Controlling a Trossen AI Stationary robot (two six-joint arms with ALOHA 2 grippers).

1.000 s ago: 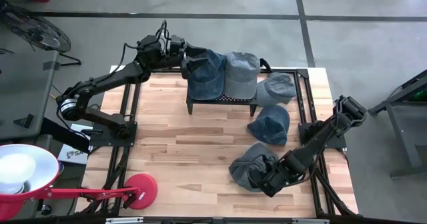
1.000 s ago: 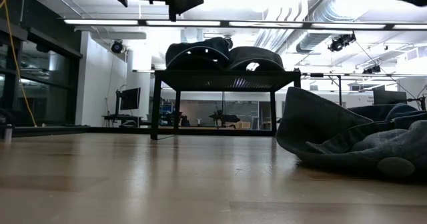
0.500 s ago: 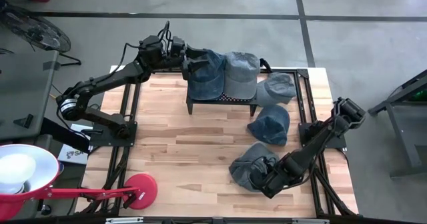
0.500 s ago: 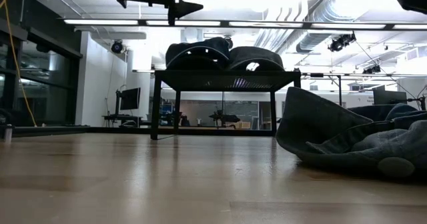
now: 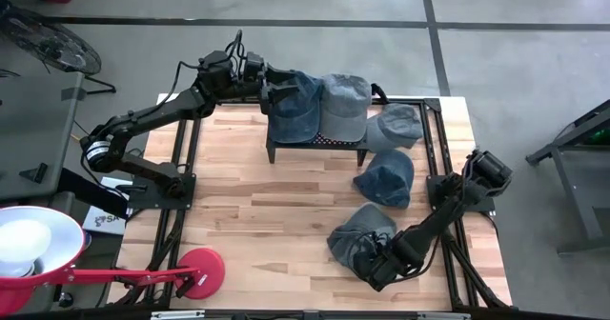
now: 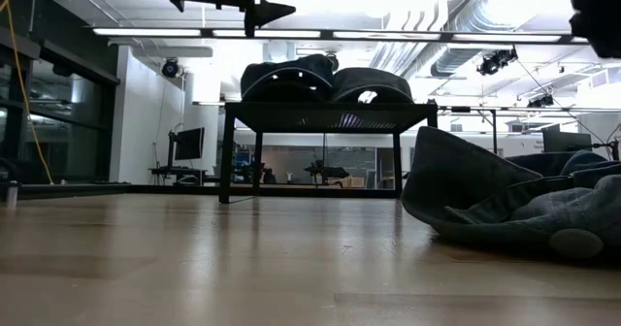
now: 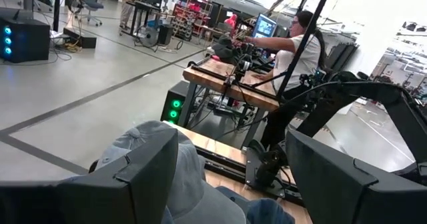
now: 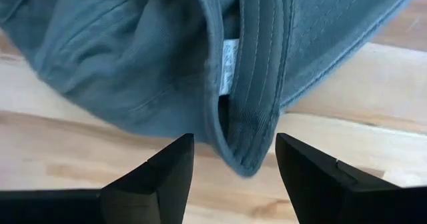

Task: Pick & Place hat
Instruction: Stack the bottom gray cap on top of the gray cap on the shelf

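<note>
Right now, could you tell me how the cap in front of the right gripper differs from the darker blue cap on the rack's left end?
The grey-green cap lies crumpled on the wooden table, its inside label showing; the dark blue cap sits dome-up on the black rack. The right gripper has open jaws at the grey-green cap's edge; the left gripper, also open, is beside the dark blue cap. Both are soft fabric caps, neither gripped.

Two dark, near-black jointed arms, built of slim tubular links and chunky rounded joint housings. Left arm (image 5: 143, 120): pale ring with small lettering near the shoulder joint, thin black cables looping above the wrist. Right arm (image 5: 448, 210): all matte black. Broad, flat, wedge-shaped black fingers (image 8: 150, 177), smooth-faced with bevelled edges.
</note>
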